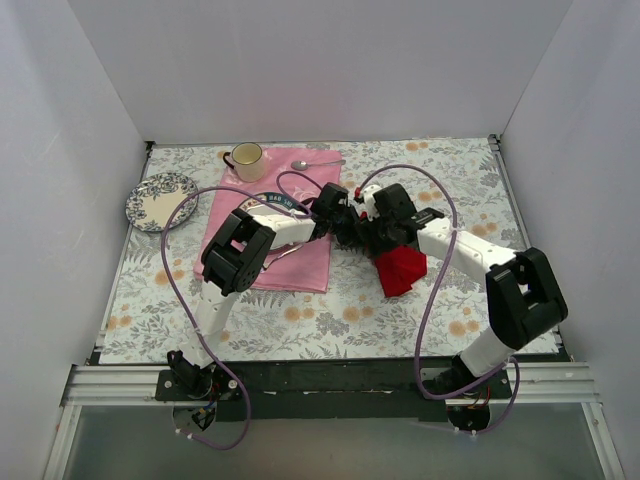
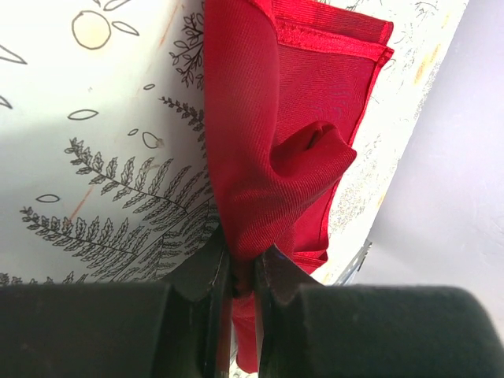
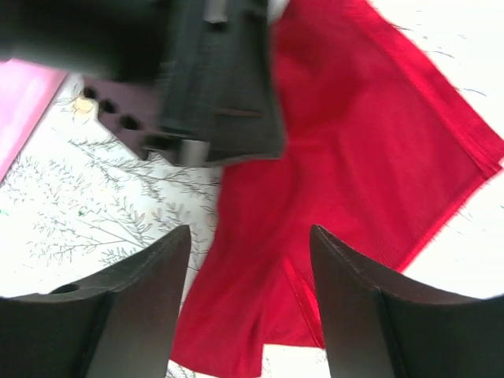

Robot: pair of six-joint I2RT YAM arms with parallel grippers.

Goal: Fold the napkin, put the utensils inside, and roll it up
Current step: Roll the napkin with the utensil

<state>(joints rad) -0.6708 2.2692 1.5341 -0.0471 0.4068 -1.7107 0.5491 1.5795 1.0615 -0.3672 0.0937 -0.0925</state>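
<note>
Napkin: lies bunched and partly folded on the floral table, right of centre, just beside the right edge of the pale pink cloth but apart from it. Its long axis runs from the two grippers toward the near edge. The far end is raised into the grip and the hemmed corners lie at the free end.

Containers: a cup stands upright at the far corner of the pink cloth; its contents cannot be made out. A patterned plate sits left of the cloth. A silver spoon lies on the far part of the cloth, handle to the right.

Left gripper: fingers together, clamped on a pinched fold of the napkin.

Right gripper: fingers well apart, holding nothing, poised over the red cloth just beside the left gripper. Contact with the cloth cannot be confirmed.
</note>
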